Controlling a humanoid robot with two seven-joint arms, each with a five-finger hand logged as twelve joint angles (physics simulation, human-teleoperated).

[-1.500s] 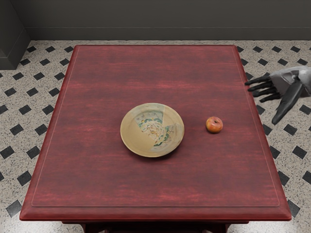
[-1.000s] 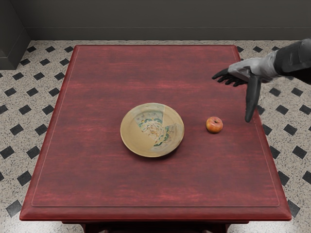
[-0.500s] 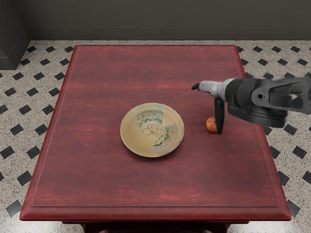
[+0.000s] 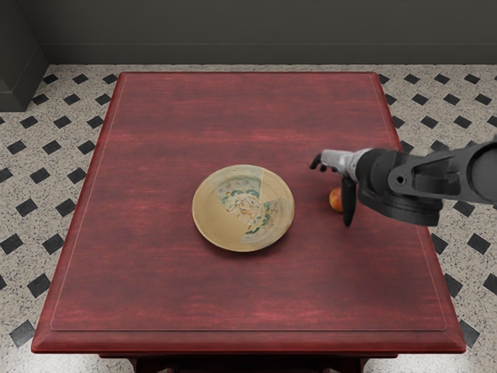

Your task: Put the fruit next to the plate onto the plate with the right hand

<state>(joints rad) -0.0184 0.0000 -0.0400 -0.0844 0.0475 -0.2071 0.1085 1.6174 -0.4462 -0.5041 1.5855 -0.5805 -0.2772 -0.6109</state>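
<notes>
The right hand (image 4: 339, 165) is hovering over the right half of the table (image 4: 194, 116), its arm reaching in from the picture's right edge. The hand is sitting directly above the fruit (image 4: 335, 199), and a dark part of it is hanging down in front of the fruit and covering most of it. It cannot be told whether the hand is open or closing on the fruit.

Half a second ago the hand was higher in the picture; it is now lower and closer to the fruit. A second and a half ago it was still out beyond the table's right edge.

The small red-orange fruit is lying on the tabletop where it was before, to the right of the plate (image 4: 243, 207) and apart from it. The pale patterned plate is sitting unmoved near the table's middle.
</notes>
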